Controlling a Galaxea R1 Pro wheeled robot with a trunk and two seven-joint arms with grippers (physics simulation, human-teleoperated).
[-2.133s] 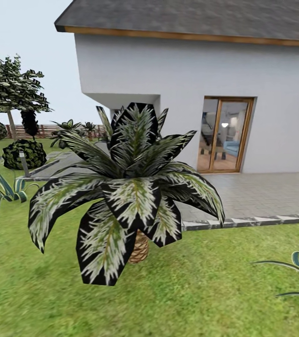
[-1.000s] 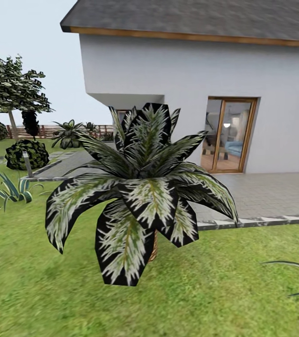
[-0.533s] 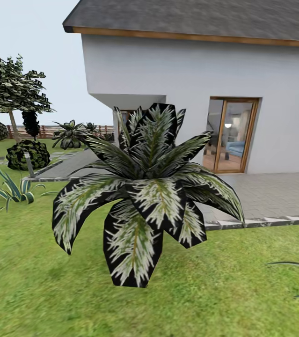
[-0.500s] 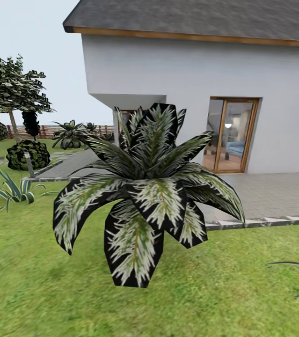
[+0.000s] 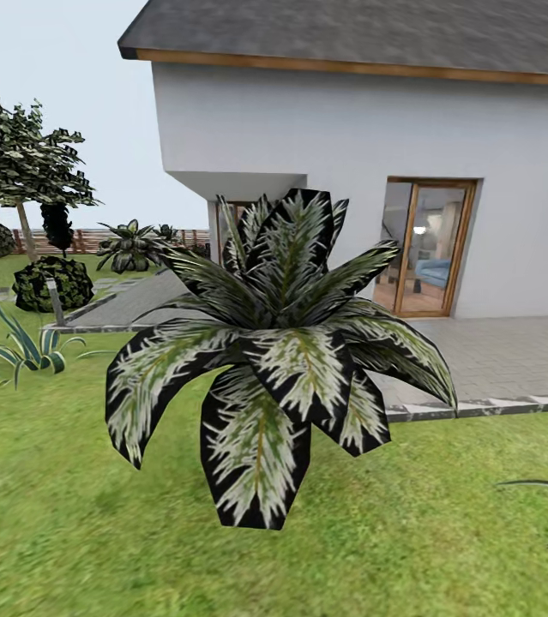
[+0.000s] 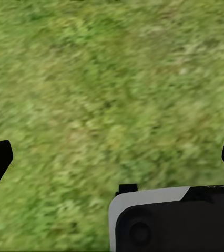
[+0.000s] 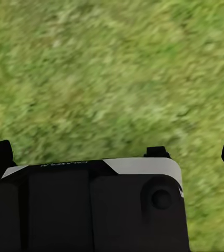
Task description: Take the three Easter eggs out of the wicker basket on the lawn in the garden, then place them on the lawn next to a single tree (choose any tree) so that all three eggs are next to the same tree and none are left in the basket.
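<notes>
Left end effector: fingers spread wide, nothing between them, above grass.
Right end effector: fingers spread wide, nothing held, above grass.
Lawn: foreground, up to the grey paving.
Short palm: centre, on the lawn.
House: white, behind the palm.
Tree: far left, by the fence.

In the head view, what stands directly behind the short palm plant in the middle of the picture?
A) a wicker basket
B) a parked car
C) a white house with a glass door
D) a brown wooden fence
C. Behind the short palm rises the white house, with its wood-framed glass door just to the palm's right above the grey paving.
</notes>
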